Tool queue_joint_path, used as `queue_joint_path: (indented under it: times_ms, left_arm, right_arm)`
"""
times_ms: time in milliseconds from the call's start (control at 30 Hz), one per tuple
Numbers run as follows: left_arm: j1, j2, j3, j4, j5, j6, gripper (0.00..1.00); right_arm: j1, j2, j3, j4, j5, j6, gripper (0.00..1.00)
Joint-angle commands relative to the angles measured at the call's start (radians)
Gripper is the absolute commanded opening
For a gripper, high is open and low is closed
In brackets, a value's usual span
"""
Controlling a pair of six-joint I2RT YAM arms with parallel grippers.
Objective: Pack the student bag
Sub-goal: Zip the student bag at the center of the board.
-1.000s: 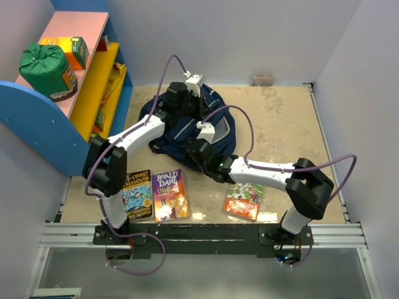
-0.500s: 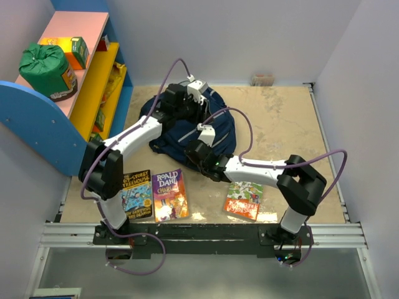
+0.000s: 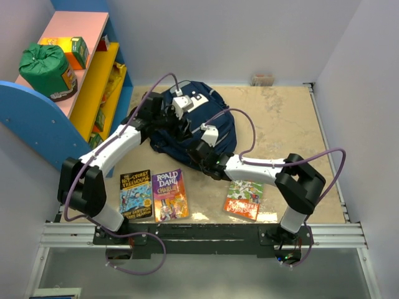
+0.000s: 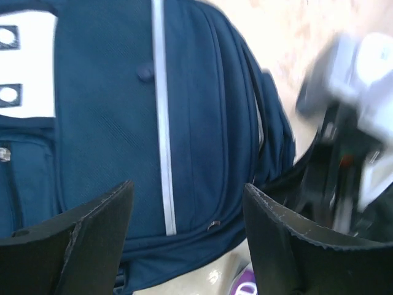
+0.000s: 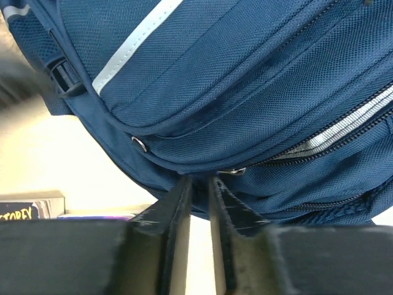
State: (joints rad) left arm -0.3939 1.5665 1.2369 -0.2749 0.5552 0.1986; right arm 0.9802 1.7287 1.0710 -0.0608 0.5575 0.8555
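The student bag (image 3: 221, 131), navy with a grey stripe and white patches, lies flat at the table's back middle. My left gripper (image 3: 181, 121) hovers over its left part. In the left wrist view that gripper (image 4: 187, 190) stands open above the bag's (image 4: 104, 92) front panel, with nothing between its fingers. My right gripper (image 3: 201, 149) is at the bag's near edge. In the right wrist view its jaws (image 5: 198, 179) are almost together, at a metal zipper pull on the bag's (image 5: 245, 74) lower rim.
Three books lie near the front edge: one on the left (image 3: 136, 194), a Roald Dahl book (image 3: 170, 195) beside it, and a red one (image 3: 244, 200) on the right. A shelf unit (image 3: 93, 81) at the left holds a green sack (image 3: 43, 65) and a box (image 3: 77, 52).
My left gripper has opened, let go of the bag's top and drawn back to the left. My right gripper has closed at the bag's near edge.
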Motion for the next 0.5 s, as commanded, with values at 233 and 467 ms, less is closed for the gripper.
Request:
queue_joint_path:
  times_ms: [233, 467]
  left_arm:
    - [0.009, 0.007, -0.143, 0.051, 0.141, 0.320, 0.79]
    - [0.007, 0.036, -0.152, 0.117, 0.170, 0.369, 0.80]
  right_arm:
    - [-0.009, -0.133, -0.107, 0.056, 0.022, 0.047, 0.00]
    - [-0.012, -0.218, -0.175, 0.079, 0.018, 0.050, 0.00]
